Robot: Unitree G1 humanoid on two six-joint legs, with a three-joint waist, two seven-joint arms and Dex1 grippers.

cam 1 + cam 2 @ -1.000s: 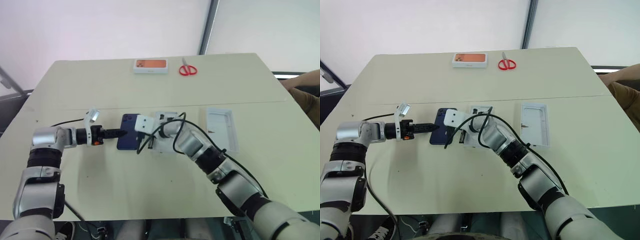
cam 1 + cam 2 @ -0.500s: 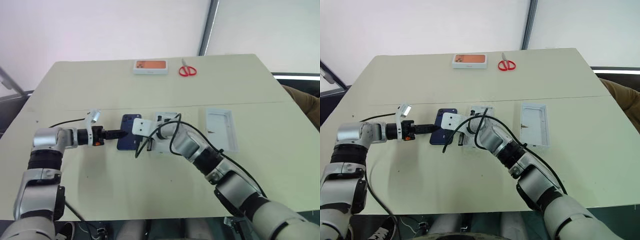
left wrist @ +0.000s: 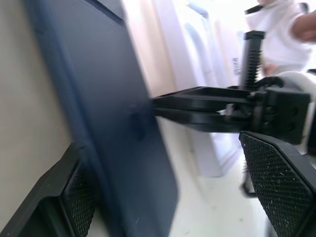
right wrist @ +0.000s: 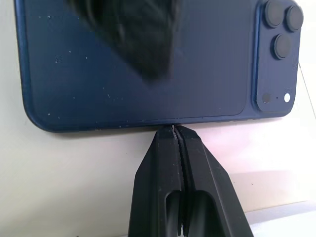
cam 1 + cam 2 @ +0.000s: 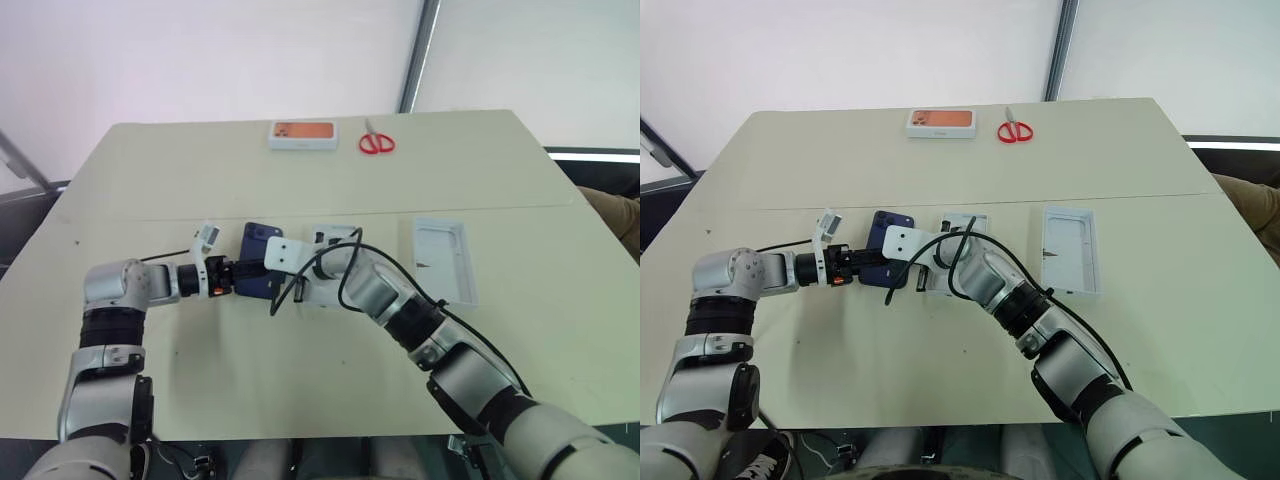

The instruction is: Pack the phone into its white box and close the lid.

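Two grippers are working one phone (image 5: pixel 883 262), and I am reading it as lying back-up on the table (image 5: pixel 940 170), camera cluster toward twelve o'clock, just beside the white box (image 5: pixel 962 225), which is sitting at its three o'clock. The lid (image 5: pixel 1072 250) is lying inside-up further out at three o'clock, well apart from the phone.

I am seeing the right gripper (image 4: pixel 174 129) with its fingers pressed fully together, tips meeting the phone's long edge on the box side, acting as a stop and gripping nothing. The left gripper (image 3: pixel 163 177) is standing wide open from the nine o'clock side; one ribbed pad (image 3: pixel 81 197) is sitting under or against the phone's near edge and the other pad (image 3: pixel 279 182) is hanging well clear above its back. Nothing is clamped yet.

I am judging this as the pick-up step. To do it well I am wanting the lower pad worked properly beneath the edge while the right fingertips are bracing the far side, so the phone tilts up instead of skating toward the box. Only then should the left fingers be closing, squarely across the thickness.

Scissors (image 5: pixel 1014 128) and an orange-topped box (image 5: pixel 940 122) are lying at twelve o'clock, out of play.
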